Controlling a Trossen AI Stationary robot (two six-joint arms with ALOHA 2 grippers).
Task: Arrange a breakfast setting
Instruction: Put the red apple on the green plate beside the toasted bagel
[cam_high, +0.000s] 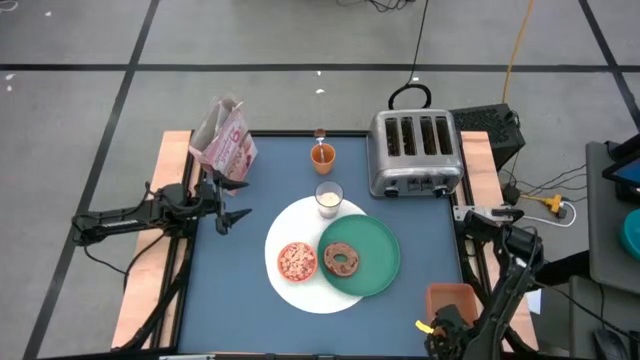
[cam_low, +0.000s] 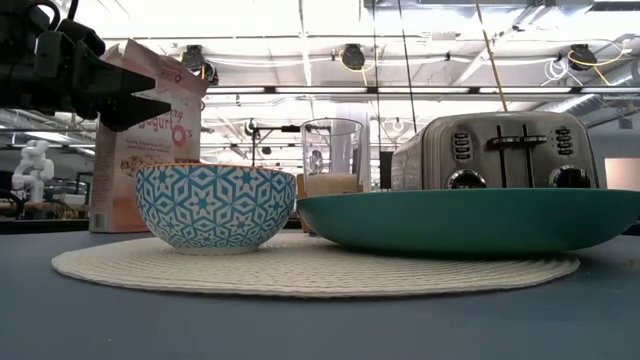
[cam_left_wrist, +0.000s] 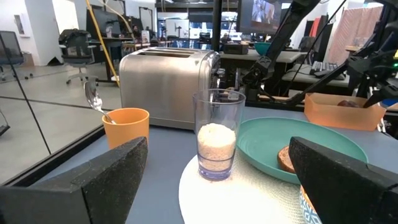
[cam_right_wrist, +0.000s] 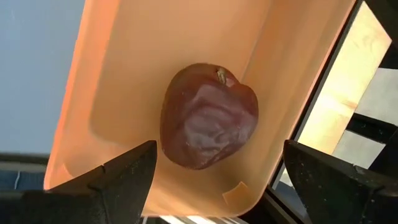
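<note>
A large white round plate (cam_high: 292, 285), woven like a mat, lies mid-table. On it rest a green plate (cam_high: 375, 262) with a brown bagel (cam_high: 343, 260), a blue-and-white patterned bowl (cam_low: 215, 205) with reddish contents, and a milk glass (cam_left_wrist: 217, 143). An orange cup (cam_high: 322, 154) with a spoon (cam_left_wrist: 93, 99) stands behind them. The dark red fruit (cam_right_wrist: 208, 115) lies in an orange tray (cam_right_wrist: 124, 68) at the near right corner. My right gripper (cam_right_wrist: 217, 168) is open above it, one finger on either side, not touching. My left gripper (cam_high: 235, 215) is open and empty left of the plates, above the table.
A silver four-slot toaster (cam_high: 415, 152) stands at the far right. A pink cereal box (cam_high: 225, 140) stands at the far left corner, just behind my left gripper. Bare blue table (cam_high: 225, 290) lies to the near left.
</note>
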